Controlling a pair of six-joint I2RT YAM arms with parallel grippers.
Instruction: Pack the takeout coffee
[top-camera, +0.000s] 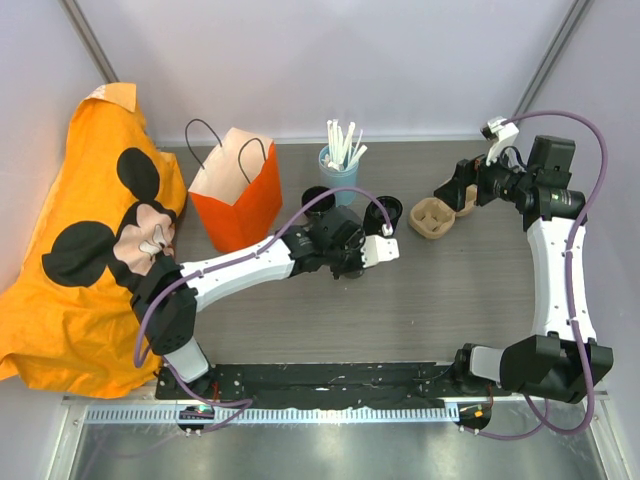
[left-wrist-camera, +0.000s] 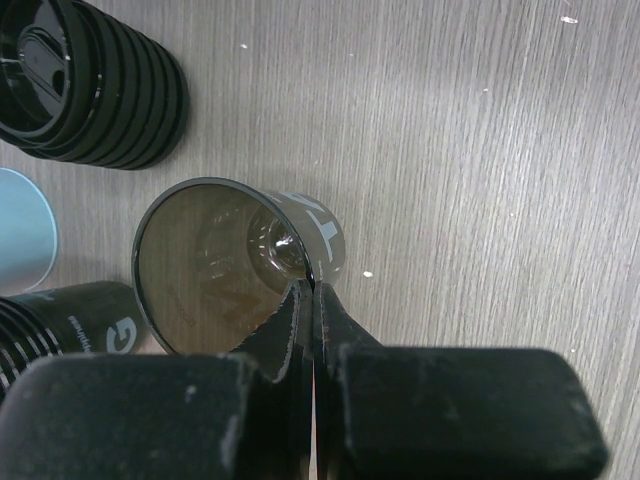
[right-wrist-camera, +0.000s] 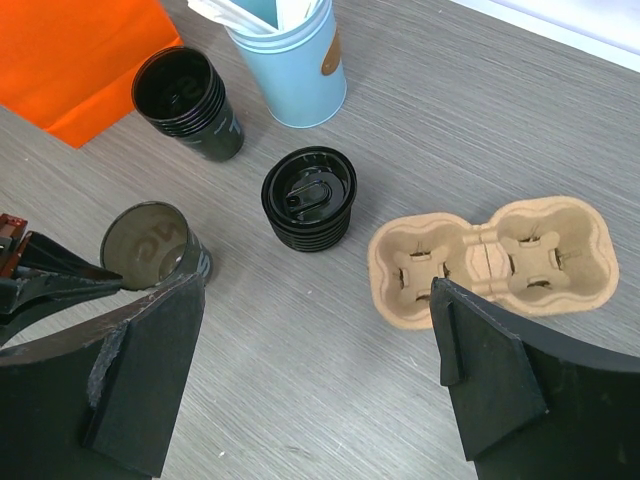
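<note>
A single black coffee cup (left-wrist-camera: 240, 265) is tilted just above the table, and my left gripper (left-wrist-camera: 312, 285) is shut on its wall, one finger inside and one outside. The right wrist view shows that cup (right-wrist-camera: 155, 245) left of the stack of black lids (right-wrist-camera: 308, 198). The brown two-cup carrier (right-wrist-camera: 490, 260) lies flat with both wells unfilled. Above the table beside it, my right gripper (right-wrist-camera: 315, 290) hangs open, holding nothing. From above, the left gripper (top-camera: 350, 250) is mid-table and the right gripper (top-camera: 455, 190) hovers over the carrier (top-camera: 432, 217).
An orange paper bag (top-camera: 235, 190) stands open at the back left. A blue cup of white stirrers (top-camera: 338, 165) stands behind a stack of black cups (top-camera: 318, 198) and the lids (top-camera: 385, 210). An orange cloth (top-camera: 90, 240) covers the left side.
</note>
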